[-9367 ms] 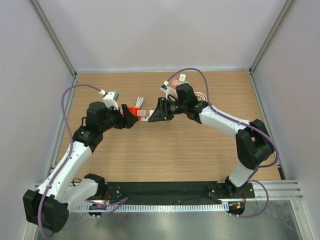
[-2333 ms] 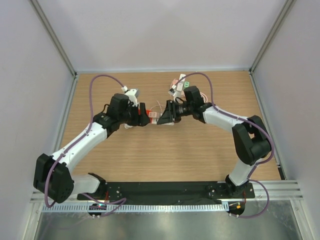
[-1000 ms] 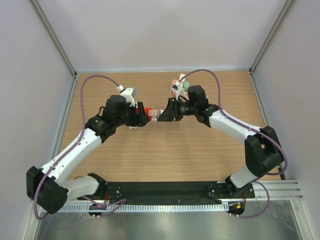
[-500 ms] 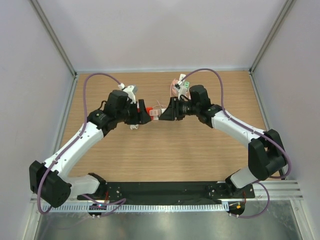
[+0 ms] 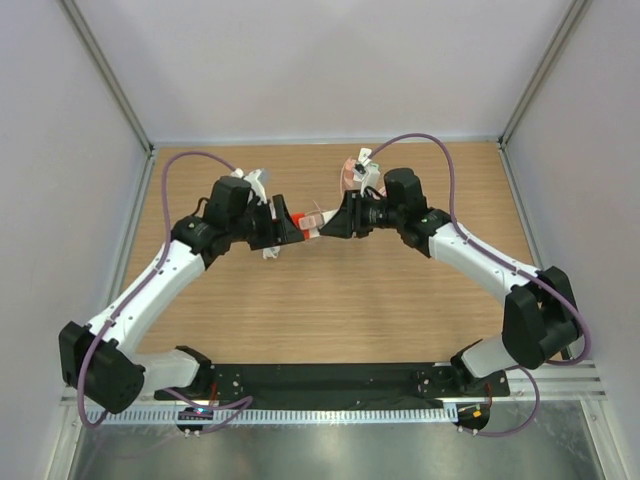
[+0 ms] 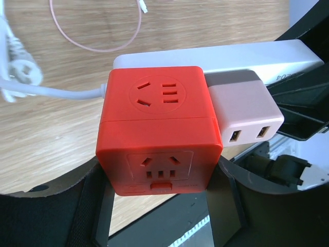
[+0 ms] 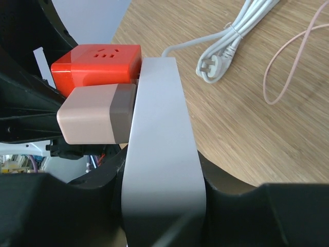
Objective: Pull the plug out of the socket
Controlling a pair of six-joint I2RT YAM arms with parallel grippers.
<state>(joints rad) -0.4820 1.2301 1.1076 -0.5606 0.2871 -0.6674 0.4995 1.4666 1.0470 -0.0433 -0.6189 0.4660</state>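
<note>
With the left gripper (image 5: 288, 227) pinching the red plug cube (image 6: 159, 128) and the right gripper (image 5: 330, 224) clamping the white socket strip (image 7: 159, 144) above the table's (image 5: 330, 310) middle, a skewed pull could bind the pins, slip the cube, or dislodge the pink charger (image 6: 247, 110) just beside it.

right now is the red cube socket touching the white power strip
Touching. The right wrist view shows the red cube socket butted flush against the side of the white power strip, with no gap between them.
</note>
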